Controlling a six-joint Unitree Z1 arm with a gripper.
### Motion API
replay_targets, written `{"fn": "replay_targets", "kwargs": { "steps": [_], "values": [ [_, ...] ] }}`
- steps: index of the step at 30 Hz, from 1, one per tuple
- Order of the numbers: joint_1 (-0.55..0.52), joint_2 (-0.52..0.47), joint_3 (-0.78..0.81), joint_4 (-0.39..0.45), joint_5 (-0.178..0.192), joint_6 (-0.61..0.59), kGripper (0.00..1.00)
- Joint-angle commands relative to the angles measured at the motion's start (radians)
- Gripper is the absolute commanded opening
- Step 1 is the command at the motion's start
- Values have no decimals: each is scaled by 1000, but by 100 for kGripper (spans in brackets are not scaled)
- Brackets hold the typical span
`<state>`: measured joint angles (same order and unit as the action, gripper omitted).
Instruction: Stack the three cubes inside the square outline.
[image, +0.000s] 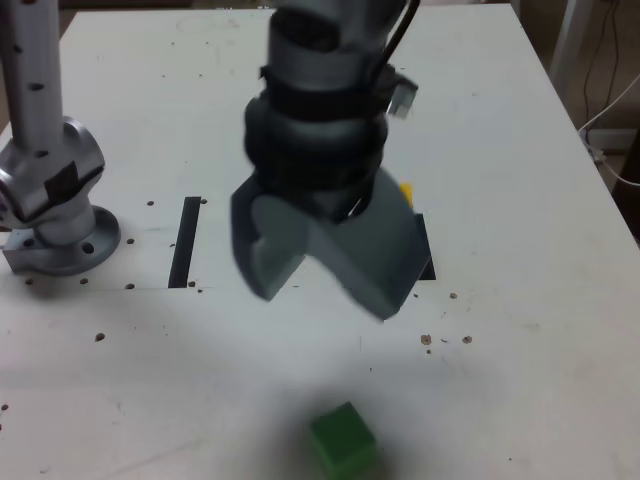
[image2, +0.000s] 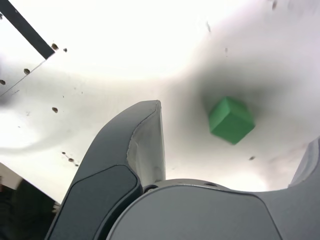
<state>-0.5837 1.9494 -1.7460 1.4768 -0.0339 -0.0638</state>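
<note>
the grey two-fingered gripper hangs above the white desk with its jaws spread wide and empty. the small matte green cube sits alone near the desk's front edge, apart from the fingers. a sliver of yellow block and a corner of the thick black square outline peek out behind the gripper; no red cube is visible. this looks like the reach for the green cube: the next move calls for centring over it, descending and closing.
</note>
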Motion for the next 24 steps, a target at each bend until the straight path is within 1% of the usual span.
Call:
{"fn": "replay_targets", "kwargs": {
  "steps": [1,7,10,17,24],
  "values": [
    [-37,17,-13,-7,1,31,98],
    [-104,53,-19,-47,10,143,98],
    [-120,63,-10,-67,22,180,98],
    [-127,97,12,-110,50,233,98],
    [-128,145,17,-158,56,262,98]
  ]
}}
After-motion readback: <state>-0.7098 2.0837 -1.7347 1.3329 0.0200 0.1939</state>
